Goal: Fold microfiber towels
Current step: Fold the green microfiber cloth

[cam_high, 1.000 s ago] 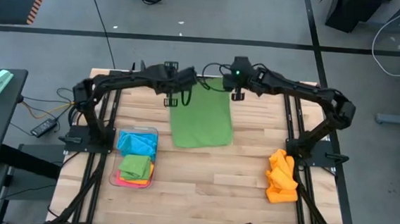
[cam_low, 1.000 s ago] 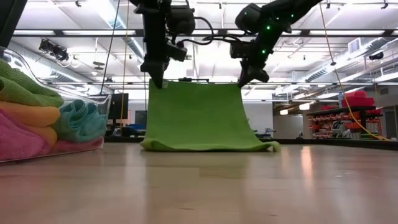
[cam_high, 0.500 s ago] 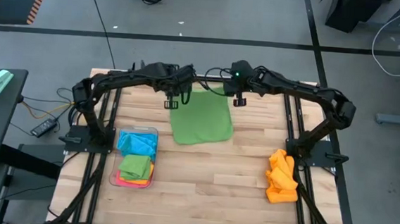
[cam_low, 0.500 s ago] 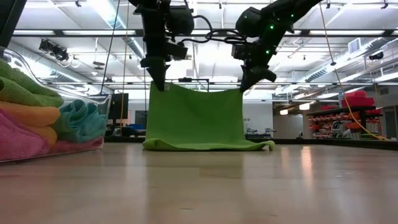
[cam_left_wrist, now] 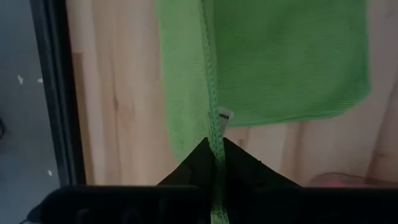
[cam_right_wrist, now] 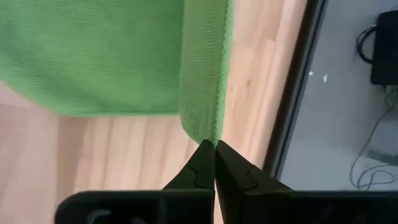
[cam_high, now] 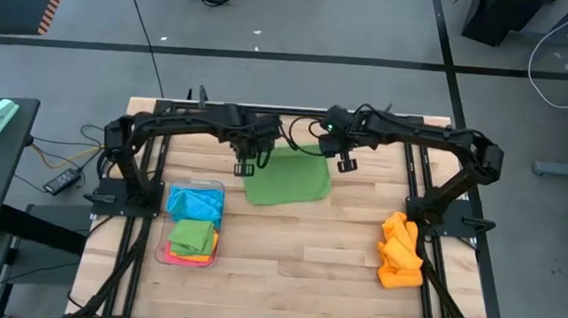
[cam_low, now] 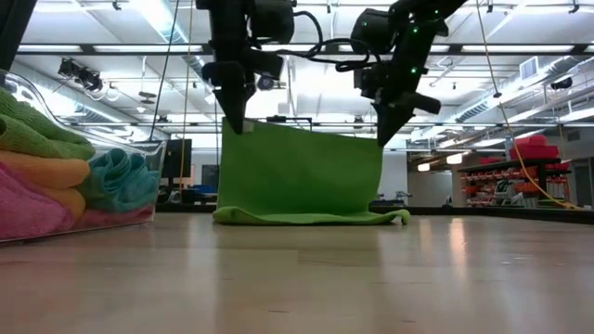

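A green microfiber towel (cam_high: 285, 177) hangs between my two grippers near the table's far middle. Its lower end (cam_low: 311, 216) lies on the table. My left gripper (cam_high: 244, 166) is shut on its upper left corner and my right gripper (cam_high: 345, 164) is shut on its upper right corner. In the low view the left gripper (cam_low: 234, 125) stands a little higher than the right gripper (cam_low: 385, 139). Folded blue, green and pink towels lie in a clear tray (cam_high: 166, 233). A heap of orange towels (cam_high: 400, 250) lies at the right. My left gripper pinches the towel's upper left corner (cam_left_wrist: 214, 144) between its two fingers, from above, pointing down. The towel hangs below it, its lower end on the table. A small white tag (cam_left_wrist: 224, 115) shows near the hold. My right gripper pinches the towel's upper right corner (cam_right_wrist: 208, 137) between its two fingertips, from above, pointing down. The towel hangs below it, and the upper edge (cam_low: 306, 132) runs almost straight to the other gripper.
The clear tray (cam_low: 139, 148) with folded towels stands at the near left. The orange heap lies at the near right. Bare wood (cam_high: 297, 260) lies between them. Black frame rails (cam_high: 153, 170) run along the table's left and right sides.
Both grippers have gone toward the table's near edge with the towel's held edge, and the right one has sunk a little. The towel's lower end has stayed on the table, so less of it shows spread out from above.
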Robot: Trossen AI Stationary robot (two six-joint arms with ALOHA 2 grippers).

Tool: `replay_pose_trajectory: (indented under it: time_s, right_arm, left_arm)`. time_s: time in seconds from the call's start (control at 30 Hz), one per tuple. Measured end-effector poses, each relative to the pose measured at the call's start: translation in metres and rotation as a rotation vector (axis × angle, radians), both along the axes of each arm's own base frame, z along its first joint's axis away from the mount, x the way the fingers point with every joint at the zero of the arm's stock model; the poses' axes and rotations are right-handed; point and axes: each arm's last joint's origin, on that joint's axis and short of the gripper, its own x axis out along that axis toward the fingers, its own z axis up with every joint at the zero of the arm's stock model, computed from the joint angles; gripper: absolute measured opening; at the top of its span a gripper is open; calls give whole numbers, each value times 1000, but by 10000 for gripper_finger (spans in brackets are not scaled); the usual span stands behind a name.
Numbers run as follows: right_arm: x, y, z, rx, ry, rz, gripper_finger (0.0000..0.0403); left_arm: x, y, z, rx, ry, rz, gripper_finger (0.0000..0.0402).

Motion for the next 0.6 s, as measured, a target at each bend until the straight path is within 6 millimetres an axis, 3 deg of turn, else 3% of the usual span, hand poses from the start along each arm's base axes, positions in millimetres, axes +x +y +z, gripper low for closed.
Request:
replay_pose_trajectory:
  time_s: [0.27,0.6]
  right_arm:
    - [2,14,-2,59,3,7,6]
    - [5,21,-2,149,-24,41,6]
  left_arm:
    - [6,-18,-4,-40,-34,2,15]
    - [5,-38,-44,-71,-19,-3,27]
